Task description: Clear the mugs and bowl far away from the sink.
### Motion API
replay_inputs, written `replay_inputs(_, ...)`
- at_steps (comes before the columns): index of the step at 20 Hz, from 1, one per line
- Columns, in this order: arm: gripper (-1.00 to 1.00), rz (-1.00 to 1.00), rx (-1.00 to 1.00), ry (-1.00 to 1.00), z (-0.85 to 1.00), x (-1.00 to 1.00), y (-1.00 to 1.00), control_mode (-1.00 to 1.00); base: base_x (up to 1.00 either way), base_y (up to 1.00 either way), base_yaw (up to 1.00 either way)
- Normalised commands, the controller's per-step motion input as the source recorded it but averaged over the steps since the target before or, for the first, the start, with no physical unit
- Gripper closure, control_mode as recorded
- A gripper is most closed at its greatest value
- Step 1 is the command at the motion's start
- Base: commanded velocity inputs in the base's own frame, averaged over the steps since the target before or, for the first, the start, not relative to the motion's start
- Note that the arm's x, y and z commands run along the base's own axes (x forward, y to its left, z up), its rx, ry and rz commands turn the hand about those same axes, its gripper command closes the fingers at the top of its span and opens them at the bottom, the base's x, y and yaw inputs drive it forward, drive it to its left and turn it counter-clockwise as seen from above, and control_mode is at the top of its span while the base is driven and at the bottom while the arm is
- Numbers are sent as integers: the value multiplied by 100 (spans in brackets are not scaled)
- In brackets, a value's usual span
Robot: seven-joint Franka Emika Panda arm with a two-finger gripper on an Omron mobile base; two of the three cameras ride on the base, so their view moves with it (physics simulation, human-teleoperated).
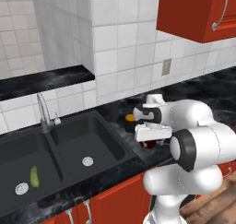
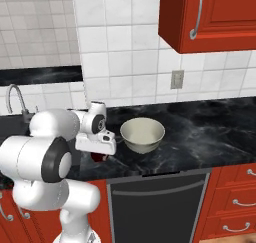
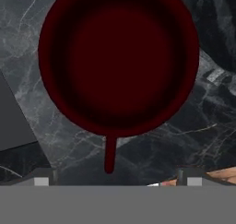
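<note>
A dark red mug (image 3: pixel 119 61) fills the hand view from above, its handle pointing toward the bottom edge. My gripper (image 3: pixel 117 181) hangs open right over it, one fingertip on each side of the handle and nothing between them. On the counter this red mug (image 1: pixel 150 145) sits just right of the sink (image 1: pixel 69 147), under the hand. Behind the arm stands a black mug (image 1: pixel 130 118) with an orange inside, partly hidden. The cream bowl (image 2: pixel 143 133) rests on the counter to the right of the gripper (image 2: pixel 98 152).
A green cucumber (image 1: pixel 34 176) lies in the sink's left basin. The silver faucet (image 1: pixel 42 109) rises behind the basins. Red wall cabinets (image 2: pixel 210 17) hang above. The dark marble counter (image 2: pixel 210 127) stretches right of the bowl.
</note>
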Motion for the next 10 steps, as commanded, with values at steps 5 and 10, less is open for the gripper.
replay_inputs(5, -100, 0, 0, 3, -13, 24, 0, -100, 0, 0, 0)
replay_inputs(10, -100, 0, 1, 6, -7, 7, 0, -100, 0, 0, 0)
